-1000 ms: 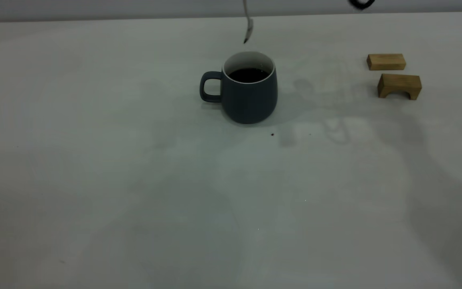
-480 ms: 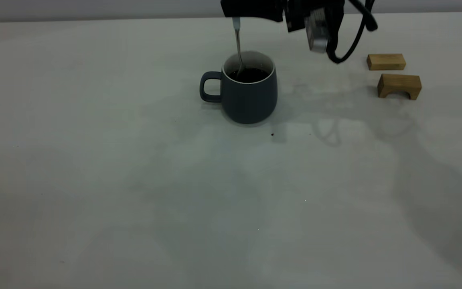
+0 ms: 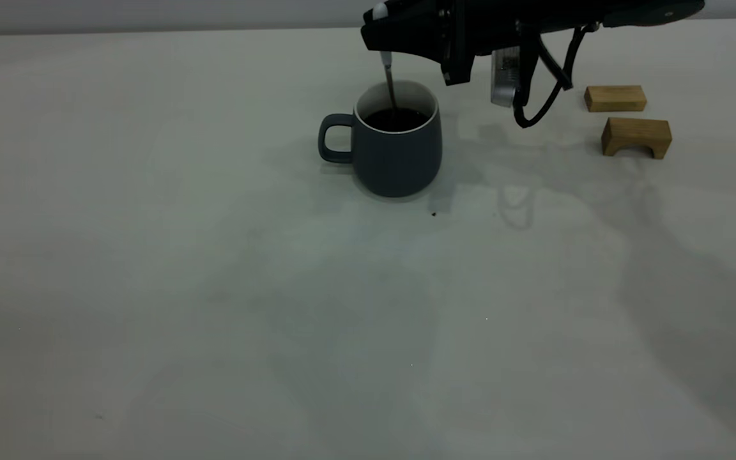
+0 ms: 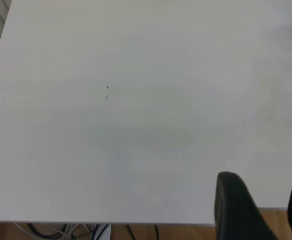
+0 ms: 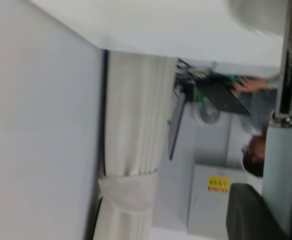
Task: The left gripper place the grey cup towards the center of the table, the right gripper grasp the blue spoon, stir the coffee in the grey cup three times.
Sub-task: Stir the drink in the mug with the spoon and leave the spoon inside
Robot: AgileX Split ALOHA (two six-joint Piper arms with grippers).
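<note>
The grey cup [image 3: 397, 153] stands upright on the table [image 3: 214, 287], a little behind its middle, handle pointing left. Dark coffee [image 3: 400, 119] fills it. My right gripper [image 3: 382, 35] hangs just above the cup's rim, shut on the blue spoon [image 3: 390, 80]. The spoon's metal neck slants down into the coffee and its bowl is under the liquid. In the right wrist view the pale blue handle [image 5: 278, 165] sits between the dark fingers [image 5: 250, 215]. My left gripper [image 4: 266, 207] is open over bare table near its edge, out of the exterior view.
Two tan wooden blocks [image 3: 615, 98] [image 3: 636, 136] lie to the right of the cup, just right of the right arm's cable loop [image 3: 537, 108]. A small dark speck [image 3: 434, 214] lies in front of the cup. The right wrist view shows a curtain [image 5: 133, 150] and a person [image 5: 256, 150] beyond the table.
The right gripper came down into view with the spoon, from hanging above the cup to dipping in the coffee. The spoon then shifted rightward inside the cup. The cup stayed put.
</note>
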